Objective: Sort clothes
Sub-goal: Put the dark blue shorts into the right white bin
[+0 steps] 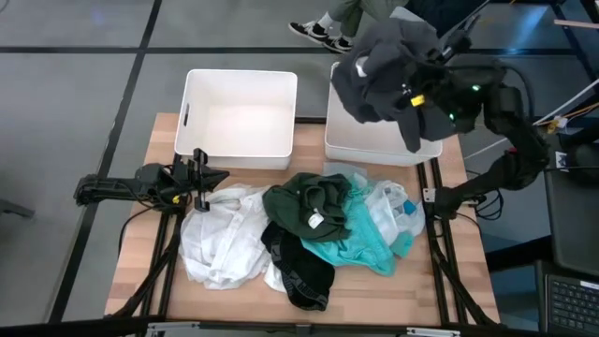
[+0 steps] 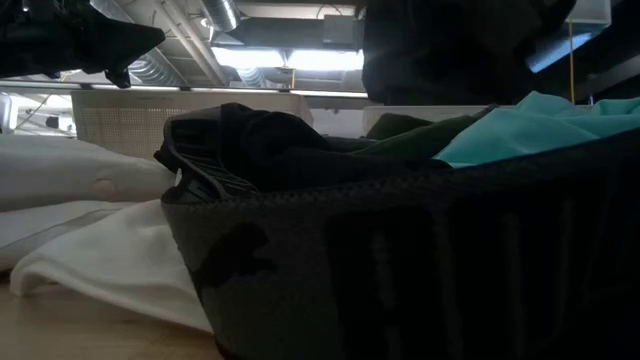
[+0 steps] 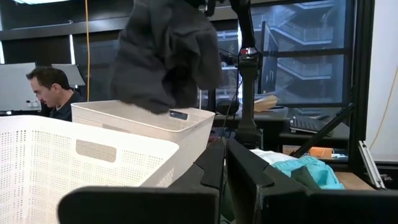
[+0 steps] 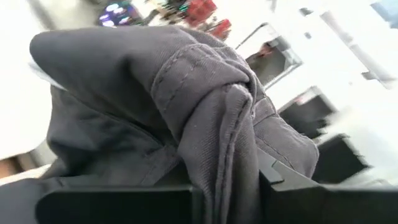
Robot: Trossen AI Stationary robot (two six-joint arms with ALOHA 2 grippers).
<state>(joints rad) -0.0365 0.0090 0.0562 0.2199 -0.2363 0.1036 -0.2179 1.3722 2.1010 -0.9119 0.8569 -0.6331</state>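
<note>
My right gripper is shut on a dark grey garment that hangs above the right white bin; the garment also shows in the left wrist view. My left gripper waits shut at the table's left side, beside a white garment. A dark green garment, a teal one, a black one and a pale blue one lie heaped on the table in front of the bins. My right gripper pinches a bunched fold of the dark grey garment between its two fingers, several layers gathered together. The garment is lifted clear and hangs slack below and beside the fingers, over the right bin.
The left white bin stands at the far left of the table. A person sits beyond the table. Feet show past the far edge.
</note>
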